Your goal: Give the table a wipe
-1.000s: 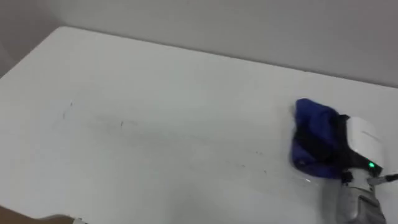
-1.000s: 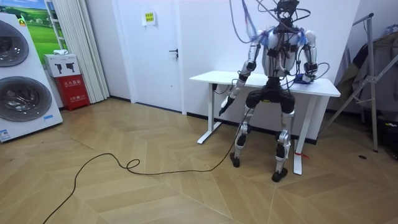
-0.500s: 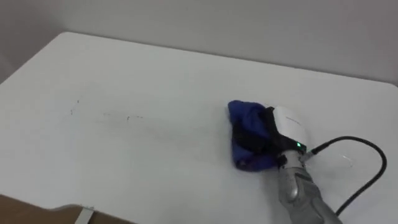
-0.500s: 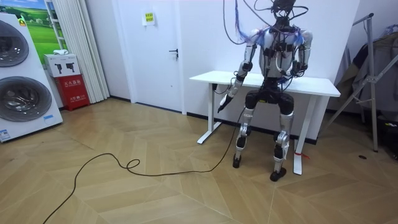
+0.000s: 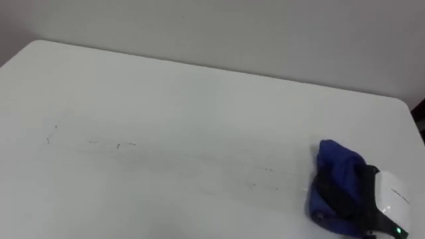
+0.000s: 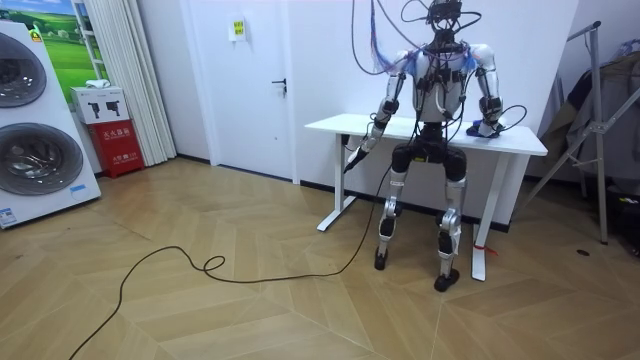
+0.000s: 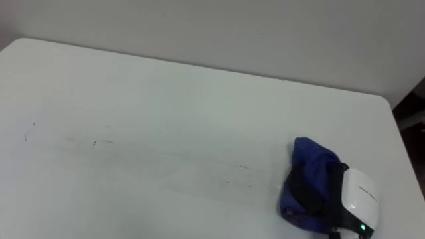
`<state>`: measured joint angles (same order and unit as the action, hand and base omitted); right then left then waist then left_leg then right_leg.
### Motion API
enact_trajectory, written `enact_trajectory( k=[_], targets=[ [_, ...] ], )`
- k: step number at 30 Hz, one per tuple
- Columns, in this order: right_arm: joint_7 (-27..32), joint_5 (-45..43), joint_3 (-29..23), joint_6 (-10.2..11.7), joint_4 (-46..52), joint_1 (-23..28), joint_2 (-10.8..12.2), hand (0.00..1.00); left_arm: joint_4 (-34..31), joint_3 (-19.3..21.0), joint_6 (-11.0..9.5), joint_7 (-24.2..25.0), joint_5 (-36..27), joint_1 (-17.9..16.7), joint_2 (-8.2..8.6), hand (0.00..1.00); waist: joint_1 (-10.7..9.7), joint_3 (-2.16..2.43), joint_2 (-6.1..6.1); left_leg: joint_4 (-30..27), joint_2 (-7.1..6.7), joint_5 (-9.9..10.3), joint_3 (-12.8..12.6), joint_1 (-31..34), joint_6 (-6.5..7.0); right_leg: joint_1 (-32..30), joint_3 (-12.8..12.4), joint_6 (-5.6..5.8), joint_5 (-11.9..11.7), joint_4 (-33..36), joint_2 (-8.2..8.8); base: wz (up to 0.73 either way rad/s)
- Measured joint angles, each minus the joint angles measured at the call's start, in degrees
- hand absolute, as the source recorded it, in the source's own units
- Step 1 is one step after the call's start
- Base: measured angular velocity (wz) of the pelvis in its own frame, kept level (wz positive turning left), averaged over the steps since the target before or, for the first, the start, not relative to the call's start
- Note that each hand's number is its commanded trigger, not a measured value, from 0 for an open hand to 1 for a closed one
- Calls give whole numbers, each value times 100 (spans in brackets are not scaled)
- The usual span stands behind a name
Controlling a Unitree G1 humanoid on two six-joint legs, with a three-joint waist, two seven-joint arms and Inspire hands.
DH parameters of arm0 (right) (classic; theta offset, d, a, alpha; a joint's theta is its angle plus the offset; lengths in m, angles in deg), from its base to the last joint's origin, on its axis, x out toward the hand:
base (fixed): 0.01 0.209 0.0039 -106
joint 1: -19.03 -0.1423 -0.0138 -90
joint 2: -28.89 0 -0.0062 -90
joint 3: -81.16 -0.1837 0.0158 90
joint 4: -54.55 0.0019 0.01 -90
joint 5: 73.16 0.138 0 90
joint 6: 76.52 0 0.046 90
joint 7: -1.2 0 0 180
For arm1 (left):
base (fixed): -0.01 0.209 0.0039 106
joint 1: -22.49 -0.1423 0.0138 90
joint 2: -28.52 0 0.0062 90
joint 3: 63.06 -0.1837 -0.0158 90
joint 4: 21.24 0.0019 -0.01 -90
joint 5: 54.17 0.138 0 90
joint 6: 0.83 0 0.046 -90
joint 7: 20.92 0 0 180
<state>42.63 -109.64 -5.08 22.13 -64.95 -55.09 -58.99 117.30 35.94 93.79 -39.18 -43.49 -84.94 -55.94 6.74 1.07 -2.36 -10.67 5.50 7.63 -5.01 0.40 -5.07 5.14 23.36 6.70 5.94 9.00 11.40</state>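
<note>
A crumpled blue cloth lies on the white table near its right end and front edge. My right hand rests on the cloth from the near side, with dark fingers curled over it. Faint pencil-like marks run across the tabletop to the cloth's left. In the room view I stand at the table's near side with my right hand on top of it. My left hand hangs below the tabletop at the room view's left.
The table's right edge runs close to the cloth. A wall stands behind the table. In the room view, washing machines and a red box stand far left, and a metal rack at the right.
My right hand slid the cloth from the right toward the table's middle, then back to the right and nearer the front edge. The eye view shifted slightly with my body.
</note>
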Motion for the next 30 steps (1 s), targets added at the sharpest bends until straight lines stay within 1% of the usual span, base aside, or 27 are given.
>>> enact_trajectory(
  k=[2, 3, 4, 5, 6, 7, 8, 9, 10, 11, 12, 13, 14, 15, 16, 17, 18, 19, 20, 21, 23, 24, 25, 26, 27, 28, 30],
  targets=[
    [-133, 40, 146, -309, 215, -147, 68, 100, 96, -284, -8, -57, -292, 126, 98, 0, 102, -16, 45, 25, 23, 4, -81, -50, -9, -12, -101, -5, -3, 36, -12, -21],
    [-208, 41, 184, -426, 286, -201, 82, 100, 105, -356, -11, -99, -361, 138, 128, 0, 158, -27, 61, 30, 44, 5, -134, -74, -12, -37, -141, -16, -10, 68, -22, -40],
    [-457, 40, 285, -636, 398, -355, 164, 100, 151, -425, -28, -148, -434, 161, 171, 0, 265, -34, 76, 33, 107, 10, -219, -102, -32, -48, -157, -67, -44, 74, -71, -49],
    [-684, 40, 463, -773, 475, -539, 249, 100, 207, -493, -30, -161, -451, 198, 173, 0, 364, -38, 82, 38, 154, 5, -238, -99, -56, -114, -231, -109, -71, 82, -138, -48],
    [-800, 41, 589, -838, 498, -669, 281, 100, 227, -527, -30, -171, -494, 212, 173, 0, 411, -48, 91, 43, 177, 2, -244, -100, -64, -149, -270, -130, -84, 85, -169, -46],
    [-1050, 36, 897, -912, 503, -988, 284, 100, 277, -605, -28, -221, -624, 224, 182, 0, 480, -79, 123, 67, 187, -2, -177, -91, -72, -223, -304, -187, -121, 87, -216, -29],
    [-1254, 20, 1181, -945, 503, -1271, 323, 100, 311, -629, -11, -255, -672, 247, 185, 0, 472, -142, 156, 68, 187, -8, -38, -64, -82, -241, -300, -205, -133, 83, -260, -18],
    [-1328, -1, 1274, -950, 500, -1372, 344, 100, 311, -635, 4, -263, -675, 247, 185, 0, 469, -152, 168, 67, 184, -9, 34, -43, -83, -253, -293, -206, -133, 82, -280, 7],
    [-1449, -108, 1372, -901, 469, -1491, 388, 100, 308, -643, 17, -265, -682, 193, 198, 0, 480, -152, 187, 65, 182, -16, 136, 10, -95, -285, -285, -210, -130, 81, -311, 12],
    [-1516, -243, 1388, -849, 413, -1558, 417, 100, 246, -631, 48, -264, -681, 155, 225, 0, 490, -155, 202, 79, 178, -25, 183, 12, -108, -281, -282, -211, -113, 72, -322, 13],
    [-1537, -337, 1375, -807, 342, -1533, 417, 100, 167, -604, 88, -254, -668, 5, 238, 0, 463, -152, 203, 84, 176, -27, 210, 1, -110, -263, -271, -218, -85, 70, -322, 11],
    [-1535, -395, 1346, -746, 329, -1514, 416, 100, 151, -579, 109, -241, -659, -51, 237, 0, 444, -149, 197, 82, 176, -27, 223, -1, -110, -251, -263, -222, -71, 71, -322, 11],
    [-1504, -458, 1285, -618, 294, -1435, 420, 100, 160, -546, 133, -225, -649, -142, 229, 0, 421, -143, 186, 73, 169, -32, 249, -21, -99, -207, -226, -215, -56, 58, -320, 9],
    [-1464, -463, 1258, -548, 260, -1402, 419, 100, 180, -512, 131, -218, -628, -232, 230, 0, 420, -139, 180, 60, 166, -37, 250, -39, -80, -192, -220, -208, -44, 53, -316, 10],
    [-1371, -476, 1212, -422, 177, -1336, 414, 100, 204, -442, 131, -206, -606, -301, 220, 0, 377, -133, 162, 27, 147, -17, 268, -79, -73, -145, -209, -184, -15, 25, -304, 22],
    [-1315, -568, 1065, -305, 159, -1225, 411, 100, 208, -380, 133, -182, -595, -337, 190, 0, 249, -112, 131, 7, 97, -5, 349, -72, -59, -67, -205, -154, 28, -33, -282, 29],
    [-1240, -608, 980, -268, 159, -1151, 388, 100, 209, -307, 133, -154, -595, -349, 189, 0, 216, -110, 125, 6, 73, 0, 371, -94, -50, -46, -211, -138, 41, -39, -264, 31],
    [-1049, -625, 797, -216, 158, -970, 341, 100, 224, -191, 133, -143, -599, -364, 163, 0, 202, -102, 113, 5, 22, 13, 388, -114, -26, -11, -231, -120, 52, -43, -229, 19],
    [-831, -623, 673, -168, 158, -786, 246, 100, 263, -163, 132, -141, -599, -387, 98, 0, 137, -87, 106, 3, -32, 22, 392, -111, -2, 25, -221, -96, 67, -40, -182, 16],
    [-609, -614, 489, -138, 143, -588, 214, 100, 269, -61, 132, -136, -599, -394, 47, 0, 94, -78, 89, 1, -74, 40, 387, -135, 28, 82, -217, -70, 83, -42, -139, 13],
    [-332, -574, 259, -80, 28, -380, 193, 100, 270, 108, 131, -130, -595, -413, 12, 0, 62, -67, 69, -12, -122, 73, 382, -212, 71, 170, -216, -32, 102, -39, -90, 6],
    [-264, -548, 194, -51, -19, -341, 182, 100, 270, 130, 129, -129, -594, -388, 10, 0, 44, -66, 67, -20, -135, 86, 383, -216, 83, 183, -213, -24, 102, -39, -77, 3],
    [-167, -461, 125, 10, -143, -330, 175, 100, 270, 129, 123, -129, -593, -354, 4, 0, -12, -63, 62, -30, -150, 96, 383, -216, 94, 193, -217, -13, 96, -33, -59, 0],
    [-111, -357, 107, 21, -205, -327, 173, 100, 270, 127, 110, -130, -534, -319, 4, 0, -55, -60, 59, -45, -152, 104, 384, -209, 98, 193, -228, -11, 95, -21, -56, 0],
    [-96, -321, 101, 22, -225, -325, 166, 56, 270, 121, 92, -130, -498, -300, 4, 0, -66, -59, 60, -58, -151, 108, 384, -207, 98, 193, -238, -11, 95, -14, -56, 0],
    [-87, -293, 99, 22, -232, -308, 139, 0, 258, 70, 51, -131, -439, -276, 6, 0, -72, -52, 71, -69, -150, 112, 387, -209, 97, 193, -255, -11, 95, 1, -57, 0],
    [-106, -291, 74, 18, -233, -308, 133, 0, 177, 19, 12, -133, -426, -186, 21, 0, -69, -44, 86, -70, -149, 112, 407, -207, 96, 193, -255, -12, 95, 14, -57, 0]
  ],
)
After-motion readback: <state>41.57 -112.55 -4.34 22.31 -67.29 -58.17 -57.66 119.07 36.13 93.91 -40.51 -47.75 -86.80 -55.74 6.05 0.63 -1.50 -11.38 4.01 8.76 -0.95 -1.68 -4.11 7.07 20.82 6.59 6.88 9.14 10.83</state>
